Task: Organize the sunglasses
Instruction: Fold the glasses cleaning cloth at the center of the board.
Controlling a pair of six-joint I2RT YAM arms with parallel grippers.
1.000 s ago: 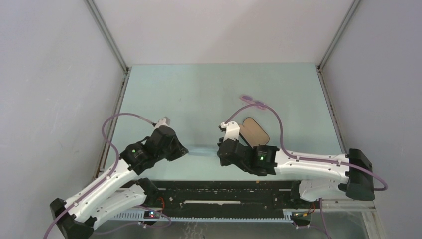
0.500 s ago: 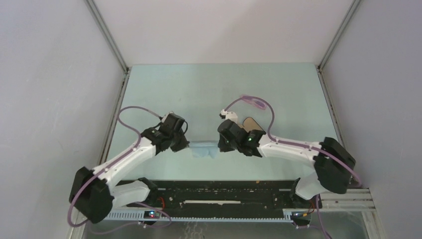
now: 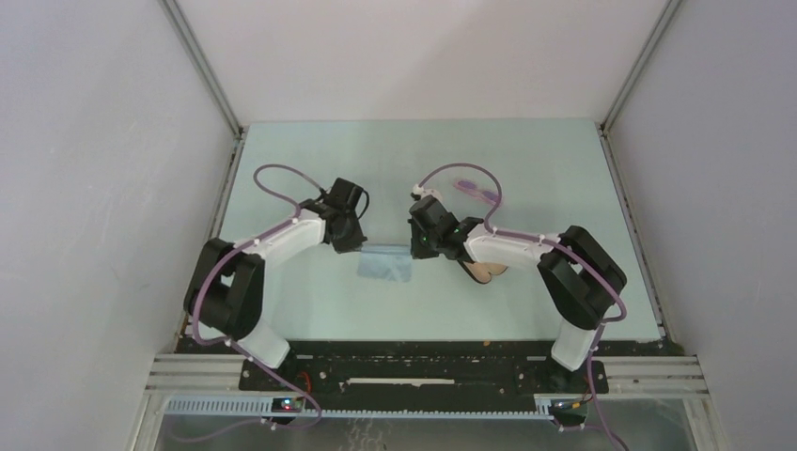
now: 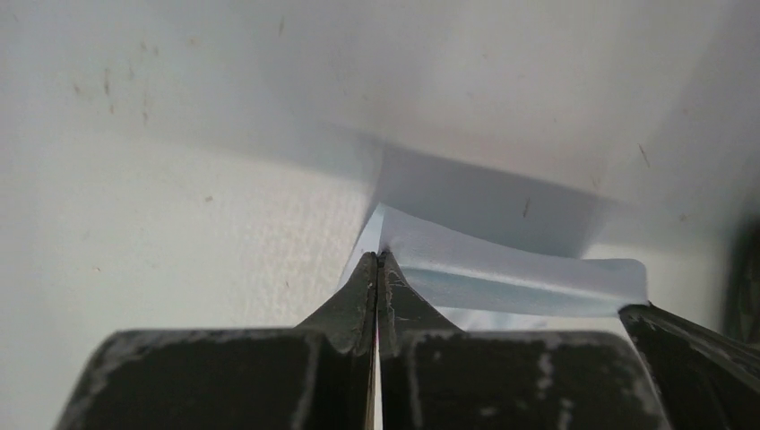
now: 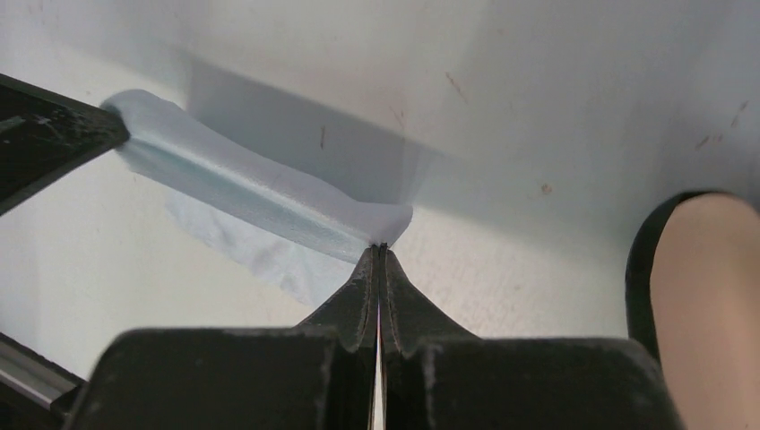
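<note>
Left gripper [image 3: 361, 247] and right gripper [image 3: 414, 252] are each pinching opposite corners of the blue cloth [image 3: 386, 267], sunglasses [image 3: 481, 194] lying at its 2 o'clock.

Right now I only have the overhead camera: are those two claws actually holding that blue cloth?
Observer: Yes. In the left wrist view, the left gripper is pinched shut on one corner of the light blue cloth.
Operator: And the other claw?
Observer: The right wrist view shows the right gripper shut on the opposite corner.
Operator: Is the cloth lying flat?
Observer: No. The held edge spans between them, lifted off the table, with its shadow beneath.
</note>
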